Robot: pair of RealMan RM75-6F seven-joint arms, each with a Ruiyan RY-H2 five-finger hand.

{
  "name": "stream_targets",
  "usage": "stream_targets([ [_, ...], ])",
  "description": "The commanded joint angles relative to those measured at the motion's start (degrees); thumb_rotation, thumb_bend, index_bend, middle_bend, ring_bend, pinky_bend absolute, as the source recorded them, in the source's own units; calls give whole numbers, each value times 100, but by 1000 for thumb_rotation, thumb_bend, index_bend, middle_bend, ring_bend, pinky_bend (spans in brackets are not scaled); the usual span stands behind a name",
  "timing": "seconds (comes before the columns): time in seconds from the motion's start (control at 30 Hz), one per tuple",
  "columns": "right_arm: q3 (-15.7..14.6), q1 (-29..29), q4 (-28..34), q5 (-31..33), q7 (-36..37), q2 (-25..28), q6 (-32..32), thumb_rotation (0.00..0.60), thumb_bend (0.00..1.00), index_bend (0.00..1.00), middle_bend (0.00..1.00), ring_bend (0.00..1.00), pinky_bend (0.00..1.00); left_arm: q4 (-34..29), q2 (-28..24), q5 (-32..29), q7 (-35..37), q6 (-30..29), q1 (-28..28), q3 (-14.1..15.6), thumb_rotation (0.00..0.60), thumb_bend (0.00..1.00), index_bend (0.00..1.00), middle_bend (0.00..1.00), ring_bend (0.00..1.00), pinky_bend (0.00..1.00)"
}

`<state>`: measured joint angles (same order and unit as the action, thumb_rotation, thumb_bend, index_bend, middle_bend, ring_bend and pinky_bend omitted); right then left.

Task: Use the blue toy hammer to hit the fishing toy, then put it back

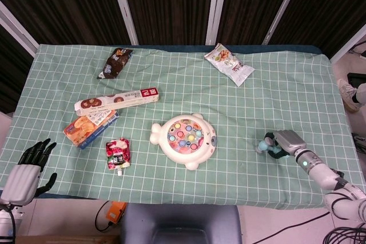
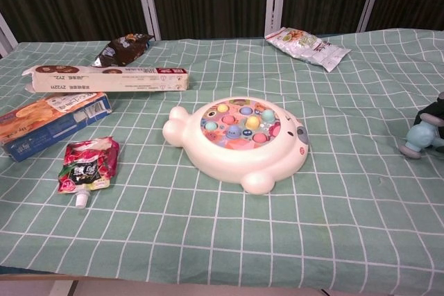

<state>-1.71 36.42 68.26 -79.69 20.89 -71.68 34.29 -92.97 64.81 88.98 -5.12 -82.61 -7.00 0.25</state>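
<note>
The blue toy hammer (image 1: 265, 146) lies low over the cloth at the table's right side, its pale blue head (image 2: 419, 141) pointing toward the middle. My right hand (image 1: 287, 140) grips its handle, and dark fingers (image 2: 434, 111) show at the chest view's right edge. The white fish-shaped fishing toy (image 1: 185, 140), with coloured fish in its round top (image 2: 241, 124), sits mid-table, well left of the hammer. Off the table's near left corner my left hand (image 1: 27, 170) hangs with fingers spread, holding nothing.
A long red-and-white box (image 1: 118, 100), an orange snack box (image 1: 90, 127) and a red drink pouch (image 1: 117, 154) lie left of the toy. A dark snack bag (image 1: 115, 63) and a white snack bag (image 1: 229, 64) lie at the back.
</note>
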Motion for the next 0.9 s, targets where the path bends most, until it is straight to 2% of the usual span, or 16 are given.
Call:
stream_targets([
  [0.03,8,-7,18,5,-45,0,19,600,505,509,450,472,696,-1,0,0,0,0,0,0,600,388,0,0,0,149],
  [0.9,153,-85,544,409,-1013,160,221,600,505,510,450,472,703,-3,-38,81,87,-98,38,21,600,389,0,4,2,149],
])
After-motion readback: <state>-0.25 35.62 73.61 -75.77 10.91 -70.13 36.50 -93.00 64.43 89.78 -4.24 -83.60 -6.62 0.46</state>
